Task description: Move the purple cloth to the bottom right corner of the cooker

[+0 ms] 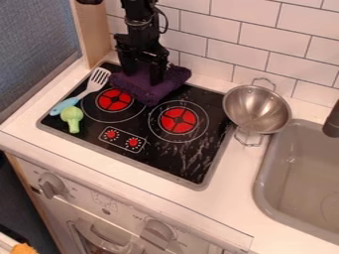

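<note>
Nearest you, at the left corner, is an orange thing [25, 248], partly cut off. Next comes the white oven front [122, 223], with small printed marks by its two knobs. On the table [218, 223] above it, the black cooker [162, 161] has two red printed dials [122, 138] ringed with fine marks. The gray sink [259, 198] lies to your right. Toward the cooker's left edge, a green toy broccoli [72, 118] sits near a blue-handled spatula [99, 79]. A metal colander [255, 109] stands at the right edge. Your purple cloth [149, 93] lies bunched across the cooker's far edge, left of the colander. The gripper [141, 78] hangs down at it, fingers spread apart; you can't tell whether they have hold of any cloth. White tiles [248, 42] line the far wall.
</note>
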Robot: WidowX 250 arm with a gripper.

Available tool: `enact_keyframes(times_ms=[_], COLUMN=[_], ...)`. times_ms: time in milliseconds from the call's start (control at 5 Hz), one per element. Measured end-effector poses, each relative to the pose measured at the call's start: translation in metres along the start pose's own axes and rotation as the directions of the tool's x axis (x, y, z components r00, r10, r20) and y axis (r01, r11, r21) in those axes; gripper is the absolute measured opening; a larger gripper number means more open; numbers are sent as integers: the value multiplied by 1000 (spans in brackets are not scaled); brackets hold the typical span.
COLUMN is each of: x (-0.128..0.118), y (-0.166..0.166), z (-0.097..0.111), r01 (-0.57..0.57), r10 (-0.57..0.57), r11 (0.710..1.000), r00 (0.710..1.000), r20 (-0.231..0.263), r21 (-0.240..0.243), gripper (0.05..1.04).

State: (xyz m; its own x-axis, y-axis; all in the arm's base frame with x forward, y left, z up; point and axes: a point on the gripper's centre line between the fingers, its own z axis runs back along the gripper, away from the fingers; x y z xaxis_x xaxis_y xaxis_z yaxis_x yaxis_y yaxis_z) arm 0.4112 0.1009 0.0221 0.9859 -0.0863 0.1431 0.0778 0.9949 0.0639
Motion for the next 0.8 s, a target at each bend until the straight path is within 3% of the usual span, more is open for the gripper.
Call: enact_keyframes(times_ms=[400,800], x=[-18,-57], y=[-5,-20], z=[-4,4], r01=[-33,-58], r10=[33,56], r11=[999,996], r00=[999,998], r20=[0,-31], r21=[-42,-61], gripper=[999,999])
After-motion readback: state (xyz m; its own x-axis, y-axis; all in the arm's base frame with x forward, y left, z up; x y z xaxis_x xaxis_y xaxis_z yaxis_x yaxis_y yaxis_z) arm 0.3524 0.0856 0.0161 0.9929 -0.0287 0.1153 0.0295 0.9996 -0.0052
